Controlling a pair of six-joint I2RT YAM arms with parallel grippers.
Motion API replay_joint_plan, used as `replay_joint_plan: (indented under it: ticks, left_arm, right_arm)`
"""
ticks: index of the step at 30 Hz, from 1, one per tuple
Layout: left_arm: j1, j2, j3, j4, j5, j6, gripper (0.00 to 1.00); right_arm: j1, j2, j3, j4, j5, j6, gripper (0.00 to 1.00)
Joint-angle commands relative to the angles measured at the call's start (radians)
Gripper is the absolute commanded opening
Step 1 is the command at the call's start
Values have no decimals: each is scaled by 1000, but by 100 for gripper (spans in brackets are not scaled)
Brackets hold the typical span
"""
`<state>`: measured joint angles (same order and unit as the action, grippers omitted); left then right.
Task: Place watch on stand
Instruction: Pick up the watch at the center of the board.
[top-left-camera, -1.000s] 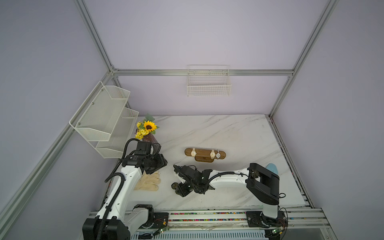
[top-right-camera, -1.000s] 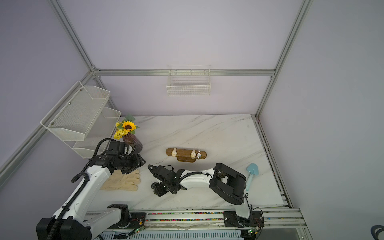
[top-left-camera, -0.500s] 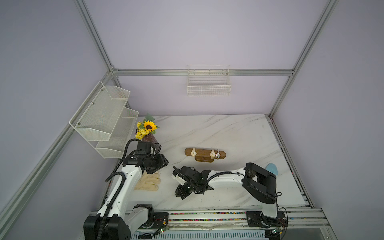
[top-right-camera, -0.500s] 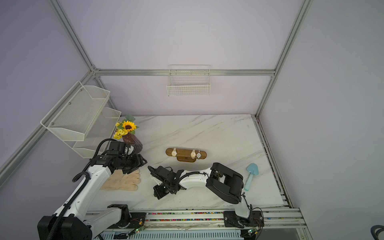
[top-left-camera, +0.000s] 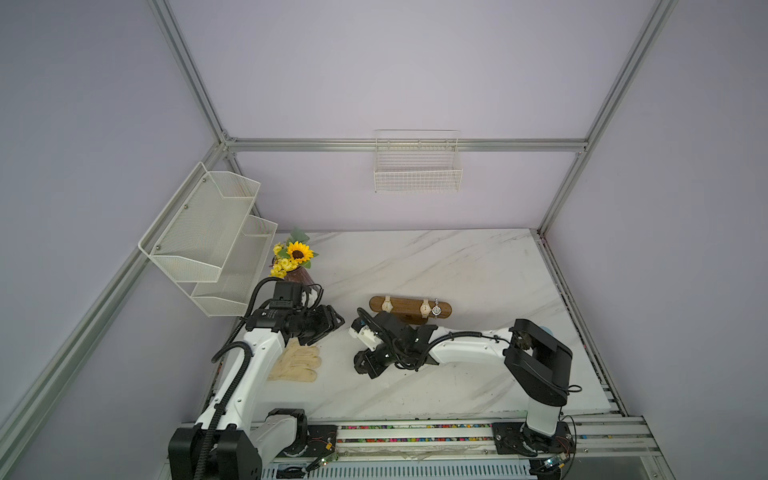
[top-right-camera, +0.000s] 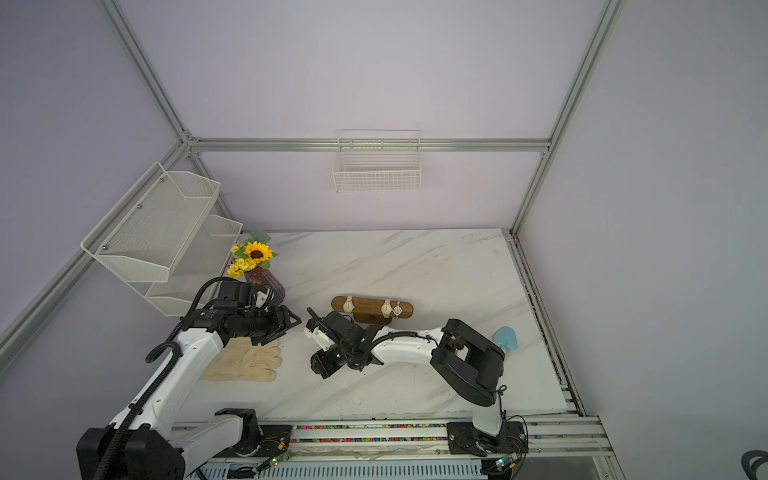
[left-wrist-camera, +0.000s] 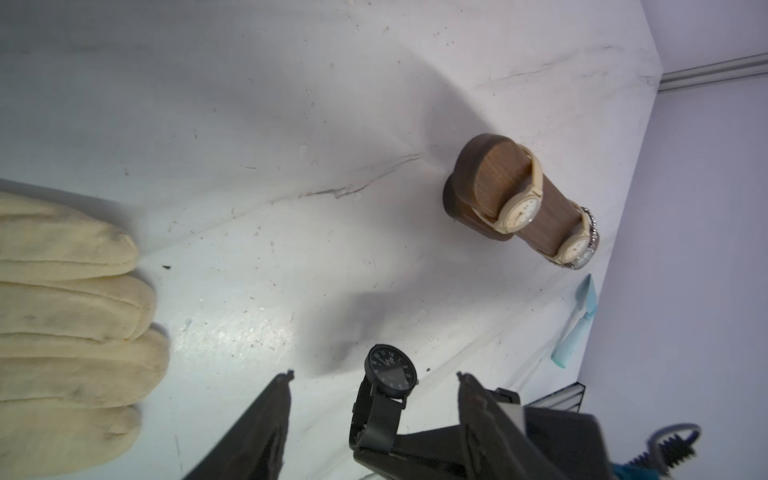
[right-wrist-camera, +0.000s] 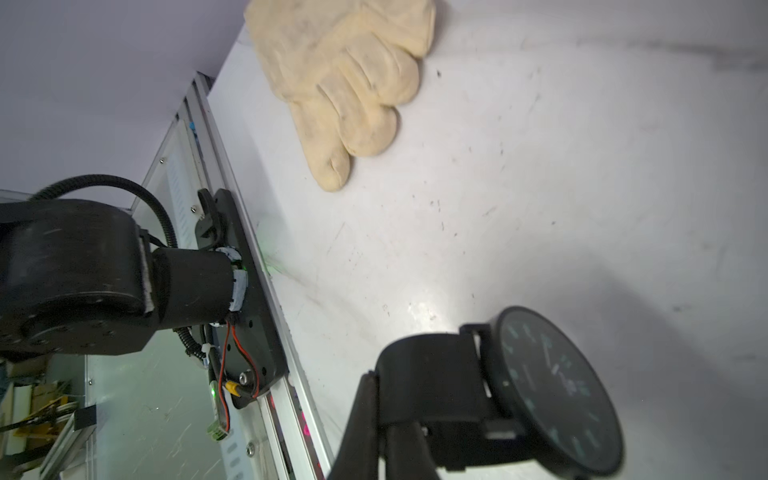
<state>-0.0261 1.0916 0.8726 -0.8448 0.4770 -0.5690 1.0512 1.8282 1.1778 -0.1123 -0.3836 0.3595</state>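
Your right end effector (right-wrist-camera: 382, 411) clamps watch (right-wrist-camera: 552, 390) by strap, presumably leaving loop free for stand (left-wrist-camera: 498, 174) behind it; left end effector (left-wrist-camera: 374, 376) gapes empty.

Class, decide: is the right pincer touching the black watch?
Touching. The right wrist view shows the right pincer shut on the strap of the black watch, with no gap between them.

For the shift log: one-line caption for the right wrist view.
Right gripper pinches the black watch by its strap; a cream glove lies on the white table.
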Motion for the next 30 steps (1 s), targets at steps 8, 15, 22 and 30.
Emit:
replay_joint_plan:
  ticks: [8,15,22,30]
  left_arm:
    - [46,-76,-4,280,421,-257,68]
    - [60,-105,-59,556,526,-526,67]
    - [49,-111,-63,556,533,-558,65]
    - [11,-141,-120,560,513,-580,57]
  right_arm:
    - [-127,-157,120,8,-136,-277,0]
    - [-131,-171,137,-69,-204,-366,0]
    - [-132,-173,143,-70,-209,-384,0]
    - [-131,-152,174,-46,-167,-406,0]
